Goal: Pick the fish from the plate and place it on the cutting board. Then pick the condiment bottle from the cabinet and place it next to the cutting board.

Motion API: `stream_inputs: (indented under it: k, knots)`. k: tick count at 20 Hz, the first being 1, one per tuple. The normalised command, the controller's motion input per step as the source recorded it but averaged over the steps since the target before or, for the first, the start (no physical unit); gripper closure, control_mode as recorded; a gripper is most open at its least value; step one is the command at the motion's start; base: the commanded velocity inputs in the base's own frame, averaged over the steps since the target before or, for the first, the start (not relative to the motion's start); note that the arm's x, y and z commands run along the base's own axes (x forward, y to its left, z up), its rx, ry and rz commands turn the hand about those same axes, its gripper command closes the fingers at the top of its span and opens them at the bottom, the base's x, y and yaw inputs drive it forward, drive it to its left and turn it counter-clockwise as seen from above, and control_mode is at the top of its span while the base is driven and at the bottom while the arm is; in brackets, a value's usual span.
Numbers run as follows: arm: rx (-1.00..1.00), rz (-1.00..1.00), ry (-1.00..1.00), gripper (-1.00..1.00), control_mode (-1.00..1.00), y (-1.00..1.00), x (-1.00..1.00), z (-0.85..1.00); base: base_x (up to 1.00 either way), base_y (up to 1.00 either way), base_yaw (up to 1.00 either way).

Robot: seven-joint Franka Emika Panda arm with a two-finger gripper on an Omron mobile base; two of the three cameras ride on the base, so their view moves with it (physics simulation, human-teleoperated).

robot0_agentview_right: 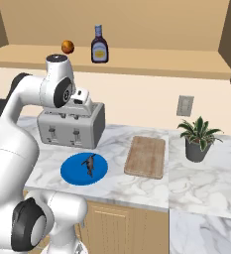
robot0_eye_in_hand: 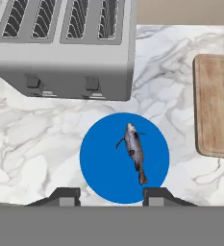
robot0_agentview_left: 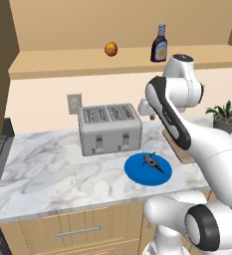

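Note:
The slim dark grey fish [robot0_eye_in_hand: 134, 151] lies on the round blue plate [robot0_eye_in_hand: 99, 158], which sits on the marble counter in front of the toaster. My gripper [robot0_eye_in_hand: 111, 197] hangs well above the plate, open, with nothing between its fingertips. It is up above the toaster's top [robot0_agentview_left: 148, 110]. The brown wooden cutting board [robot0_agentview_right: 145, 157] lies flat to the right of the plate, bare. The dark condiment bottle [robot0_agentview_right: 99, 45] with the yellow-orange label stands upright on the tan cabinet shelf [robot0_agentview_right: 151, 62], high on the wall.
A silver four-slot toaster [robot0_agentview_left: 110, 129] stands just behind the plate. A round orange fruit [robot0_agentview_left: 111, 49] rests on the shelf left of the bottle. A potted plant [robot0_agentview_right: 199, 138] stands right of the board. My own arm hides part of the board [robot0_agentview_left: 183, 153] in the left base view.

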Motion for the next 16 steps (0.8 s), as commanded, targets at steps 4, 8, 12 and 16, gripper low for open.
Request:
stream_inputs:
  k: [4,8,12,16]
  knots:
    - [0.00,0.00,0.00,-1.00,-1.00,0.00,-0.06,-0.19,0.00,0.00,0.00]
    - [0.00,0.00,0.00,-1.00,-1.00,0.00,-0.04,-0.46,0.00,0.00,0.00]
    - [0.00,0.00,0.00,-1.00,-1.00,0.00,-0.01,-0.39,0.00,0.00,0.00]
    - [0.00,0.01,0.00,-1.00,-1.00,0.00,0.00,-0.36,0.00,0.00,0.00]
